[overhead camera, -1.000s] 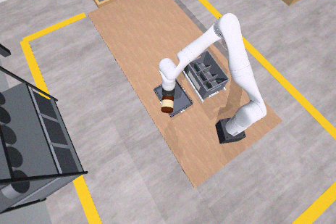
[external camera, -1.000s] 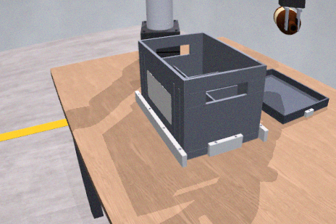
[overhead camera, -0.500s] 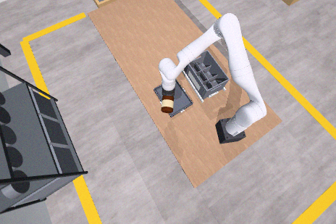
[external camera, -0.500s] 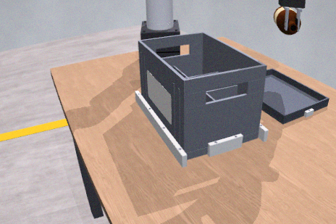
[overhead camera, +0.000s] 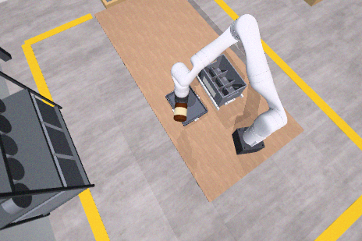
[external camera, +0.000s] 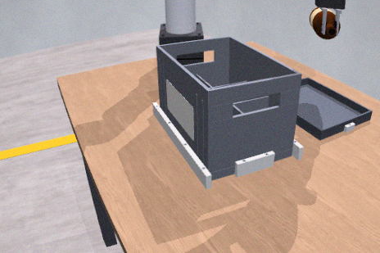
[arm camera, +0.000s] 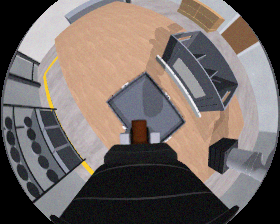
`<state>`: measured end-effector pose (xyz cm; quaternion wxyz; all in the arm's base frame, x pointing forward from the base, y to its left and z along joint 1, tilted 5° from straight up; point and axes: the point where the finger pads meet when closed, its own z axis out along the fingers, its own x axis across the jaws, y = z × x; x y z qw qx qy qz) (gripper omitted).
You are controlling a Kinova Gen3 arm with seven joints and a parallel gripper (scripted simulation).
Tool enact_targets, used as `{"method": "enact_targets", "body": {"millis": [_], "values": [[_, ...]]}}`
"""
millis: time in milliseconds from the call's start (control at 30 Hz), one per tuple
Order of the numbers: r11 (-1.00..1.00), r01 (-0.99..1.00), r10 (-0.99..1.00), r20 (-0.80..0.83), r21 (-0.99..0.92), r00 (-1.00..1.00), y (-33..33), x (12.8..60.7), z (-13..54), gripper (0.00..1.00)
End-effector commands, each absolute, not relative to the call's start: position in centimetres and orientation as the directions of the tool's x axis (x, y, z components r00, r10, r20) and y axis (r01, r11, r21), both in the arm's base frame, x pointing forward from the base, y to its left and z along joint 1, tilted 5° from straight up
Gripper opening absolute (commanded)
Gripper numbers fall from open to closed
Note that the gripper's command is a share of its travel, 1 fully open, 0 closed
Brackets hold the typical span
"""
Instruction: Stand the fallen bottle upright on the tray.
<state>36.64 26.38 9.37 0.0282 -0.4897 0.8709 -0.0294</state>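
Observation:
My gripper (external camera: 330, 24) is shut on the brown bottle (external camera: 320, 24) with a cream label and holds it high in the air above the tray (external camera: 329, 107). In the overhead view the bottle (overhead camera: 180, 111) hangs under the wrist over the tray's (overhead camera: 188, 105) left edge. From the side the bottle lies roughly level, its neck toward the camera. In the wrist view the bottle (arm camera: 140, 131) shows between the fingers, with the dark tray (arm camera: 145, 110) far below. The grey crate (external camera: 227, 101) stands beside the tray, empty as far as I see.
The crate (overhead camera: 221, 82) sits between white stop blocks (external camera: 180, 144) on the wooden table, with dividers inside. The arm's base (overhead camera: 250, 139) is at the table's near right end. Shelving and boxes stand off the table, beyond the yellow floor lines.

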Motion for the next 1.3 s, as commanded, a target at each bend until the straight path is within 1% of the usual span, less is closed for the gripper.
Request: {"method": "enact_targets", "body": {"millis": [0, 567, 1267], "values": [[0.525, -0.848, -0.851, -0.022, -0.075, -0.525, 26.61, 36.53, 9.44, 0.00], [0.523, -0.847, -0.852, -0.016, -0.096, -0.524, 26.47, 36.36, 9.31, 0.00], [0.514, -0.830, -0.852, -0.015, -0.217, -0.524, 26.45, 36.29, 9.30, 0.00]]}}
